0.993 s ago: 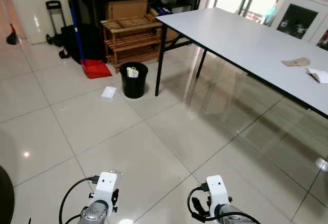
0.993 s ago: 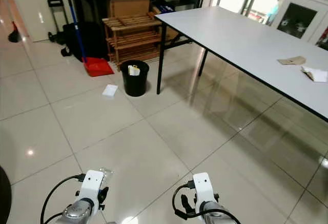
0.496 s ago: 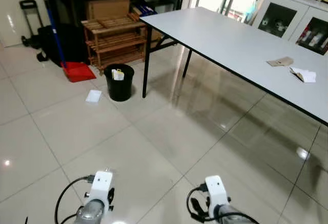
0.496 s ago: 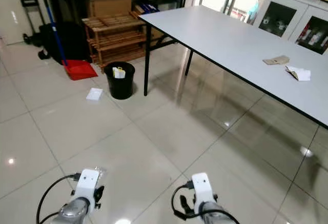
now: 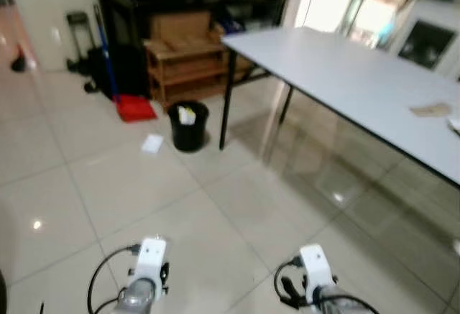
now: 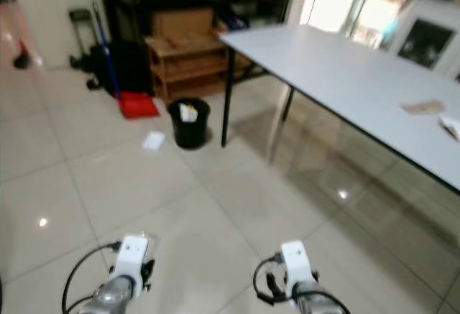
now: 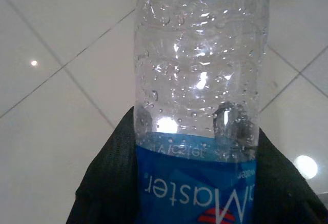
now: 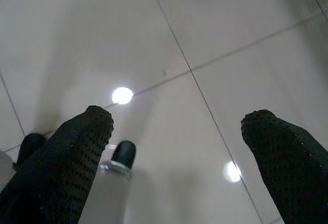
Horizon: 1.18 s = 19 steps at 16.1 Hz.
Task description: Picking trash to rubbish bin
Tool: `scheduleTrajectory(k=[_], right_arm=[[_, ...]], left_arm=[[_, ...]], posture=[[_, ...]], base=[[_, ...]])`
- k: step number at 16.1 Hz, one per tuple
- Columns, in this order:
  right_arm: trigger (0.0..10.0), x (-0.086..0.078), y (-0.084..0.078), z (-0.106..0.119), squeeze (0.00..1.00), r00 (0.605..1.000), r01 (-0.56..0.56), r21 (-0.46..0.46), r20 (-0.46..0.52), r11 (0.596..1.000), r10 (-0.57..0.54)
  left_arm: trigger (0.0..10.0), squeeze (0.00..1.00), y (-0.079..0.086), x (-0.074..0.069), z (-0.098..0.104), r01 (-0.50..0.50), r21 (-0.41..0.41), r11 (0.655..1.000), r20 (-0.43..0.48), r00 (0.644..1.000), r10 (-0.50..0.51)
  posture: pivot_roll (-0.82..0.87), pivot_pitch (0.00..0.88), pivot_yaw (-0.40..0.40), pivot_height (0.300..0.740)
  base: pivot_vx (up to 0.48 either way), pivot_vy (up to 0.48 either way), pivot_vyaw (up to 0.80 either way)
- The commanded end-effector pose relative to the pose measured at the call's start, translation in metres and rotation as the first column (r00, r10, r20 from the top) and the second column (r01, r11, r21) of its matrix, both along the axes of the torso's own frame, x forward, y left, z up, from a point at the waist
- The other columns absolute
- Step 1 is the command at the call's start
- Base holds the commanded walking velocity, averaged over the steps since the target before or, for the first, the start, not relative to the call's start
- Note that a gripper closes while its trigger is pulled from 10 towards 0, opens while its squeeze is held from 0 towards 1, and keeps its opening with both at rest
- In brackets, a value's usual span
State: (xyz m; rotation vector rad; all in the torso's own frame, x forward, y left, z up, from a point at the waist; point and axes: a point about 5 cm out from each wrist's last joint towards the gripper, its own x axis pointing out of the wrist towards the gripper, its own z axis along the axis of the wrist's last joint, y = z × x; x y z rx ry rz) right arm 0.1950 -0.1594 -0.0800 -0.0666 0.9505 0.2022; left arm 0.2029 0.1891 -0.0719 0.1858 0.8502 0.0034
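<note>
Tiled floor; black bin upper-left of centre, probably far ahead. Left gripper clamps bottle; right gripper spread, empty.

A clear plastic bottle with a blue label and droplets inside its wall sits clamped in the left pincer. A black rubbish bin stands upright on the floor by the surface's corner leg, with a white scrap lying just beside it.
</note>
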Motion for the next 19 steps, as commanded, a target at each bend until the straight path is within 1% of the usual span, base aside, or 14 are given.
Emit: scheduleTrajectory(k=[1,4,6,8,19], right_arm=[[10.0,0.01,0.011,0.005,0.0,1.0,-0.017,0.016,0.026,1.0,0.017],[10.0,0.011,0.01,0.005,0.0,0.999,0.009,0.04,0.032,0.999,-0.01],[10.0,0.011,0.007,0.006,0.0,0.999,0.011,0.029,0.034,1.0,-0.012],[10.0,0.011,0.006,0.006,0.0,0.999,0.012,0.027,0.034,1.0,-0.013],[10.0,0.012,0.006,0.006,0.0,0.999,0.039,0.035,0.033,0.999,-0.04]], left_arm=[[10.0,0.0,0.01,0.0,0.001,-0.009,0.025,1.0,-0.006,1.0,0.009],[10.0,0.0,0.01,0.004,0.003,-0.016,0.023,1.0,0.004,1.0,0.016],[10.0,0.0,0.012,0.008,0.006,-0.036,0.024,0.999,0.015,0.999,0.036],[10.0,0.0,0.012,0.01,0.007,-0.033,0.025,0.999,0.017,0.999,0.033],[10.0,0.0,0.011,0.011,0.007,-0.043,0.018,0.999,0.017,0.999,0.042]], posture=[[0.04,0.0,-0.105,0.74],[0.04,0.0,-0.103,0.74],[0.04,0.0,-0.101,0.74],[0.04,0.0,-0.101,0.74],[0.02,0.008,-0.087,0.74]], base=[[0.394,0.0,0.0],[0.393,0.0,0.0],[0.39,0.0,0.0],[0.392,0.0,0.0],[0.39,0.0,0.0]])
